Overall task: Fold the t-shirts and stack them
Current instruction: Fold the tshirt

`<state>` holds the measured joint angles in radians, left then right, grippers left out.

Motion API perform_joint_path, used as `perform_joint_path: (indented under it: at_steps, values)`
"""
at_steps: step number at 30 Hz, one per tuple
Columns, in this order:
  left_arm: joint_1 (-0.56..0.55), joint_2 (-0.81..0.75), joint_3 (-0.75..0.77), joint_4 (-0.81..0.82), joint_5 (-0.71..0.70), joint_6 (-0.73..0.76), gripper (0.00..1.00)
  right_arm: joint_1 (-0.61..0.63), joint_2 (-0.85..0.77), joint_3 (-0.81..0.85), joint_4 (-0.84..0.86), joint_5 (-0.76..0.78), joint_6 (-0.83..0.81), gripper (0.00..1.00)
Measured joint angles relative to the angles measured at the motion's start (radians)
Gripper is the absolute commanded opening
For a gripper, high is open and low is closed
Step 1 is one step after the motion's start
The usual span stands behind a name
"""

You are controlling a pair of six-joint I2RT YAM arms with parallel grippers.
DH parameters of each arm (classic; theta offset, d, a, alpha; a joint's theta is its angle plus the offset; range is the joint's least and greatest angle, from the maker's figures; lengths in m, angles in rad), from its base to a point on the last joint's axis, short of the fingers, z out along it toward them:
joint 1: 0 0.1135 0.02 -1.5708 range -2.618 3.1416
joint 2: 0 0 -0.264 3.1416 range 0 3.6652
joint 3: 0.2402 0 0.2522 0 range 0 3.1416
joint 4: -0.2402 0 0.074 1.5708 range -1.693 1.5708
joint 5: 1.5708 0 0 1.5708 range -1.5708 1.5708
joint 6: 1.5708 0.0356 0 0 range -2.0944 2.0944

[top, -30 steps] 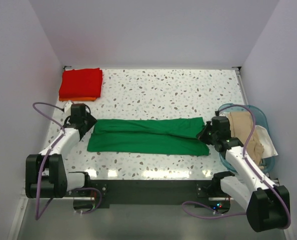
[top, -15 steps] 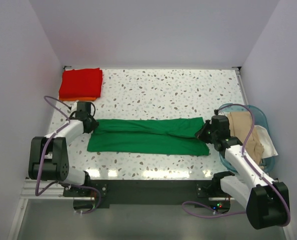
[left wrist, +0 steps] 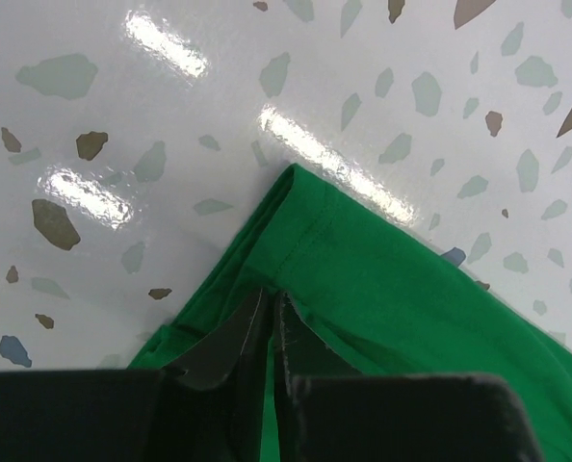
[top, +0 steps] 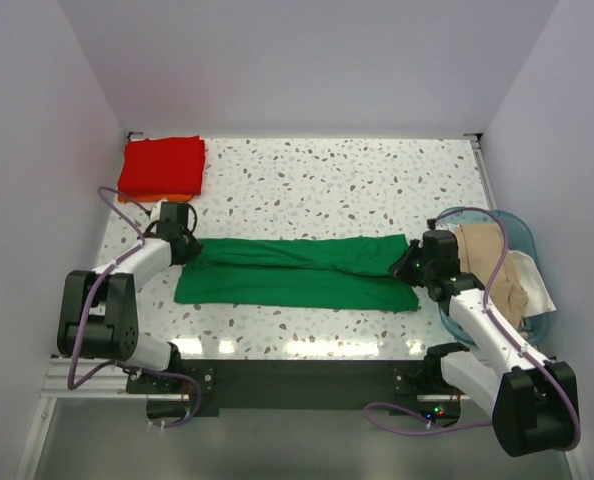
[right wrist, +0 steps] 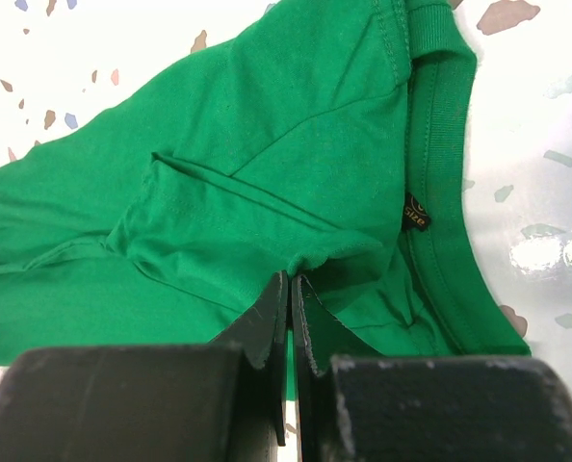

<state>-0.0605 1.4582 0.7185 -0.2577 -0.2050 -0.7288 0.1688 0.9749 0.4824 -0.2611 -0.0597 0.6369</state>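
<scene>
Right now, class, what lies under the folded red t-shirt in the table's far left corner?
An orange t-shirt: only a thin strip of its near edge shows beneath the red t-shirt. The rest is covered.

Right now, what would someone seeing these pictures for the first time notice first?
The bright green t-shirt, folded into a long band across the middle of the table, stands out most, the left claw shut on its left end and the right claw on its collar end. Then come the folded red t-shirt in the far left corner and the blue basket of beige cloth at the right edge.
</scene>
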Motion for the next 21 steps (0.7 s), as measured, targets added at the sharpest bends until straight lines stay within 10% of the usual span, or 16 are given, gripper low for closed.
perform_joint_path:
  at_steps: [21]
  values:
    - [0.021,-0.106,0.024,0.04,0.069,0.016,0.0,-0.001,0.014,0.044,-0.002,0.002,0.0,0.0]
